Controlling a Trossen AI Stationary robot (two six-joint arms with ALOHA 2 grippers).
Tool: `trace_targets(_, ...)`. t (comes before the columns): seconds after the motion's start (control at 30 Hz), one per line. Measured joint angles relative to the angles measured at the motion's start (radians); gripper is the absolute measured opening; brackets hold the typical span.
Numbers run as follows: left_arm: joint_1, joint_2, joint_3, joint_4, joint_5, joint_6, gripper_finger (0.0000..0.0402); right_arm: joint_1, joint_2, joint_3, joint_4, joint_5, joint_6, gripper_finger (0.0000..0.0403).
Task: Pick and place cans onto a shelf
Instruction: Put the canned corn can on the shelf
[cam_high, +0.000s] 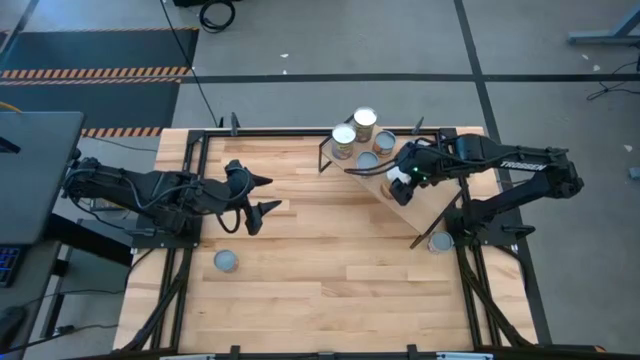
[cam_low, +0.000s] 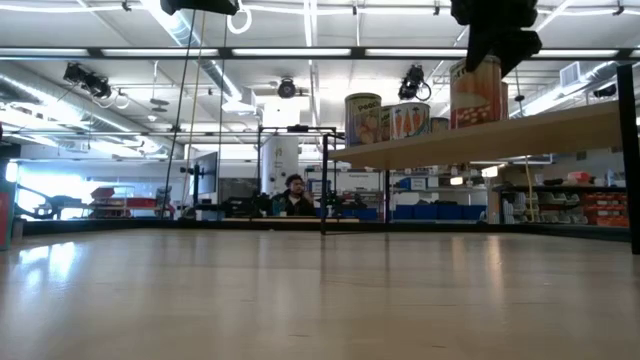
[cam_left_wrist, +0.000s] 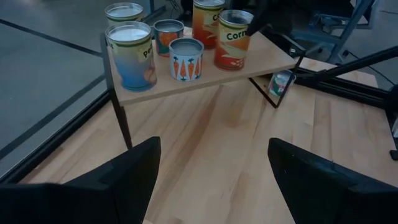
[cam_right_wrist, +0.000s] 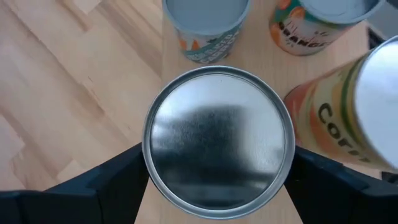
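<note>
The shelf (cam_high: 425, 200) is a light-wood plank on a black wire frame at the table's far right; it also shows in the low view (cam_low: 520, 130). Several cans stand on it (cam_high: 364, 122) (cam_high: 343, 140) (cam_high: 368, 160). My right gripper (cam_high: 400, 180) is above the plank's middle, shut on an orange-labelled can with a silver top (cam_right_wrist: 217, 143). That can also shows in the low view (cam_low: 475, 90). My left gripper (cam_high: 268, 195) is open and empty over the table's left part, pointing at the shelf (cam_left_wrist: 186, 84). My right gripper pinches the can between its two fingers on opposite sides of its wall, just below the top rim (cam_right_wrist: 149, 158). The fingers come from above, pointing down. The can stands upright, and its bottom (cam_low: 472, 122) meets the plank in the low view.
One loose can (cam_high: 226, 261) stands on the table near the left front. Another (cam_high: 440, 241) is on the table by the shelf's right leg, below my right arm. Black frame rails run along the table's edges. Bare wood lies between the arms.
</note>
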Motion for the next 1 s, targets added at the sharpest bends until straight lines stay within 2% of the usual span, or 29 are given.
trace_targets(0.53,0.000,0.000,0.000,-0.031,-0.001,-0.006,0.0300,-0.004,0.000,0.000,0.049,0.053,-0.019,0.0346)
trace_targets(0.83,0.000,-0.002,0.000,-0.031,-0.002,0.002,0.0298,-0.004,0.000,0.000,0.050,0.024,-0.019,0.0346)
trace_targets(1.0,0.000,-0.002,0.000,-0.031,-0.003,0.004,0.0298,-0.006,0.006,0.000,0.048,0.029,-0.016,0.0362)
